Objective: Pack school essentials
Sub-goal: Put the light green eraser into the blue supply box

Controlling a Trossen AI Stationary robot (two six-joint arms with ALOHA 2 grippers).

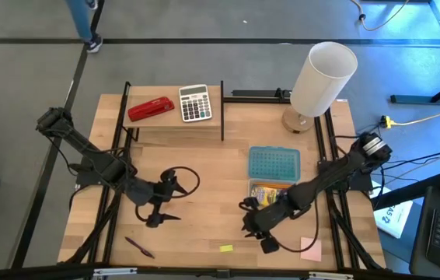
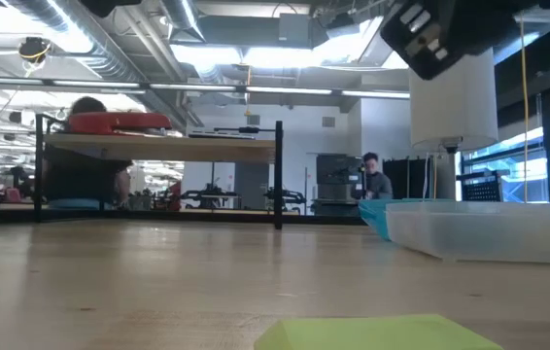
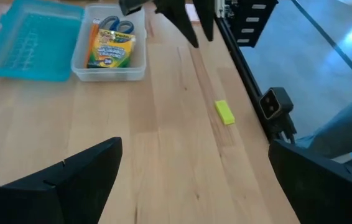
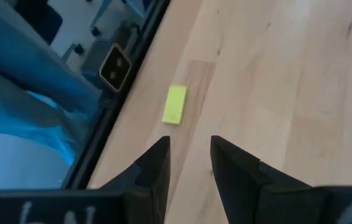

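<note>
- High view: the left gripper (image 1: 160,215) hangs fingers spread and empty, well left of the clear box (image 1: 256,191); purple pen (image 1: 138,247), yellow piece (image 1: 226,248) and pink pad (image 1: 310,250) remain unpacked.
- Left wrist view: crayon box (image 3: 109,48) and scissors (image 3: 115,26) already inside that box.
- Right wrist view: right gripper (image 4: 188,155), fingers narrowed but holding nothing, hovers near the yellow piece.

Little legible here: the crayon box (image 3: 109,51) reads "Crayola", and the calculator (image 1: 195,103) keys can't be made out.
</note>
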